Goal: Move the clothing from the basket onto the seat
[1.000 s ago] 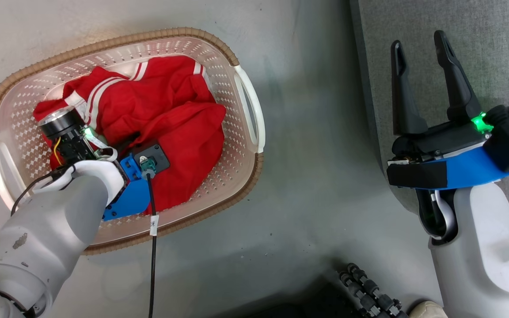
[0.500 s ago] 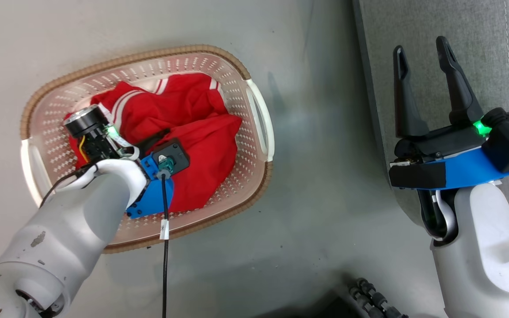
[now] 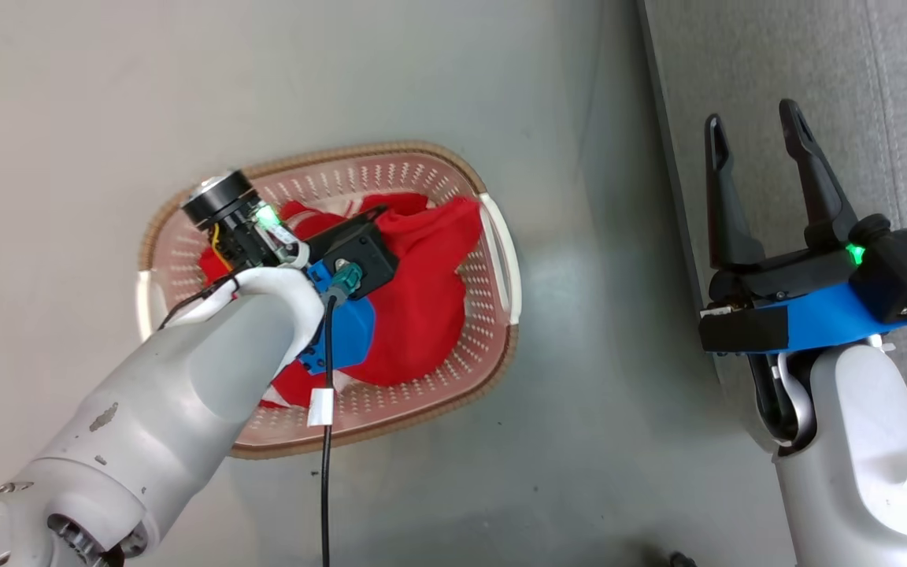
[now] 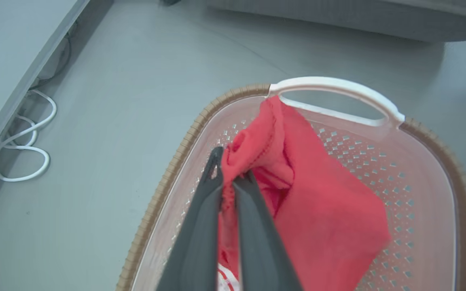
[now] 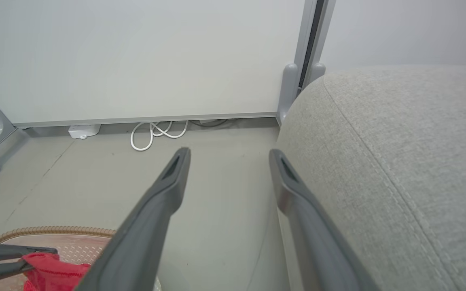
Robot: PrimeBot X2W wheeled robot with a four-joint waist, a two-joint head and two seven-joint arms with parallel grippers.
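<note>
Grips a fold of the bright red soft-fabric clothing [image 4: 322,210] between the tightly closed fingers of the left gripper [image 4: 231,173]. Draws that fold up from the low heap of a second ago into a peak beside one white handle [image 4: 338,87]; leaves the rest inside the cream-white perforated plastic basket [image 4: 431,169] with its brown rim. Holds the right gripper [image 3: 750,114] spread wide, empty, at the edge of the large grey fabric seat [image 3: 839,63]. Suggests grasp secured, lift begun, carry to the seat still ahead.
</note>
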